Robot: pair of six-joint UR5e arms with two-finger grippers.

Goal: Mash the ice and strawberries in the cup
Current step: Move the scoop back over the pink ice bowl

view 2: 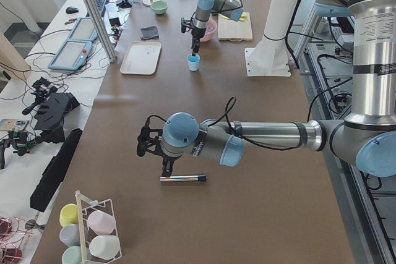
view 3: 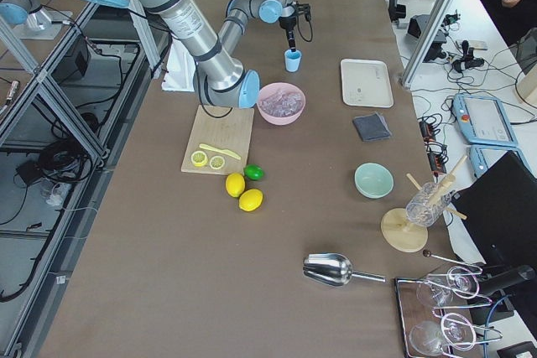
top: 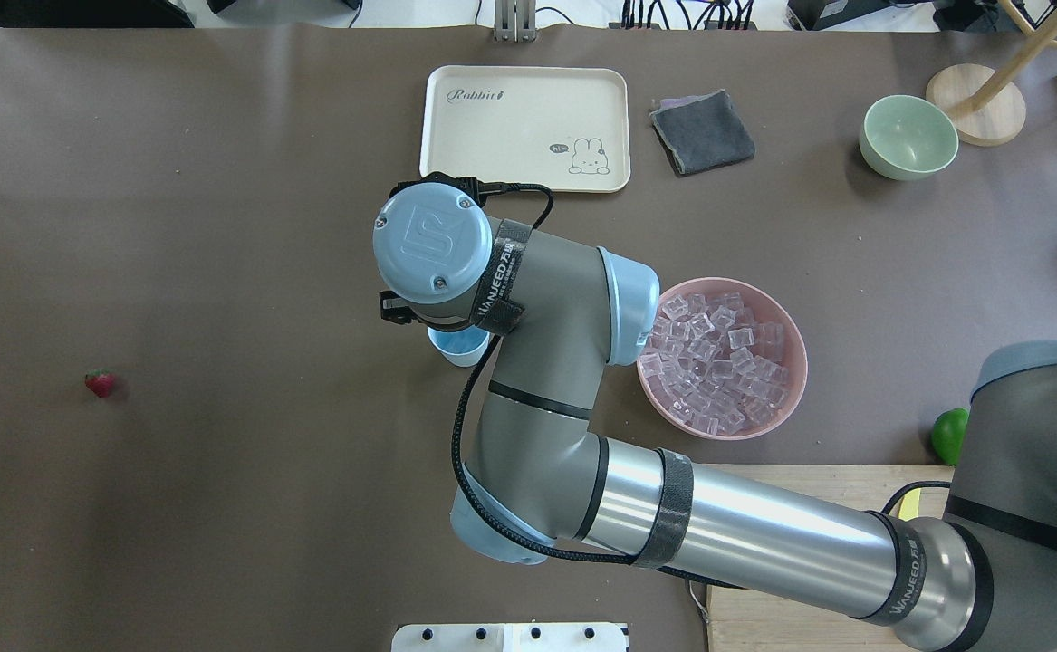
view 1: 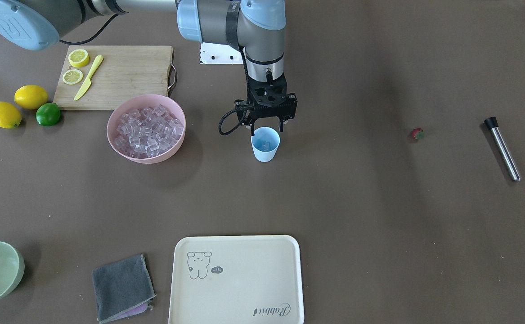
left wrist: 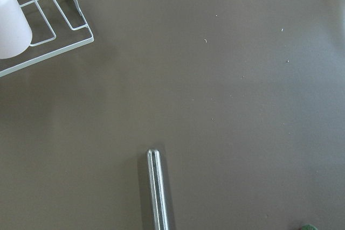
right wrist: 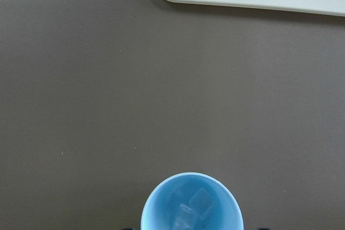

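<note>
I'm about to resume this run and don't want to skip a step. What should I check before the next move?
1. Some ice in the cup: ok, a few cubes lie inside.
2. The cup upright on the table: ok.
3. The strawberry in the cup: not ok, it lies on the table, well apart.
4. The right tool free: ok, open above the cup, holding nothing.
5. The left tool gripping the muddler: not ok; it hangs over the muddler, which lies flat on the table.
</note>
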